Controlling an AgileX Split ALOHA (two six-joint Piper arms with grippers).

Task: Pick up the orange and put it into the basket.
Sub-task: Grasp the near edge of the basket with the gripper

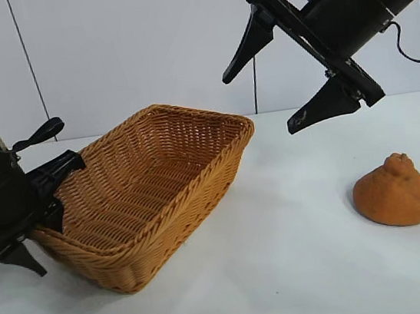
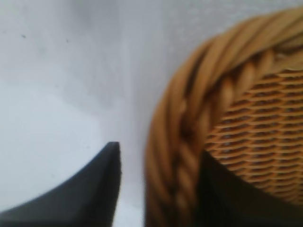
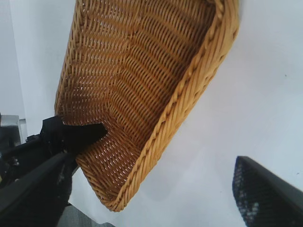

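Note:
The orange (image 1: 393, 193), brownish and cone-shaped with a knobbly top, sits on the white table at the right, out of both wrist views. The woven wicker basket (image 1: 173, 231) stands left of centre and holds nothing. My right gripper (image 1: 258, 105) is wide open and empty, raised in the air between the basket and the orange; its wrist view (image 3: 151, 163) looks down on the basket (image 3: 189, 90). My left gripper (image 1: 47, 213) straddles the basket's left braided rim (image 2: 189, 118), one finger inside and one outside. It is closing (image 2: 160, 149), with a small gap at the outer finger.
A white wall with vertical seams stands behind the table. White tabletop (image 1: 302, 269) lies between the basket and the orange and in front of both. The left arm's gripper also shows in the right wrist view (image 3: 71, 137) at the basket's end.

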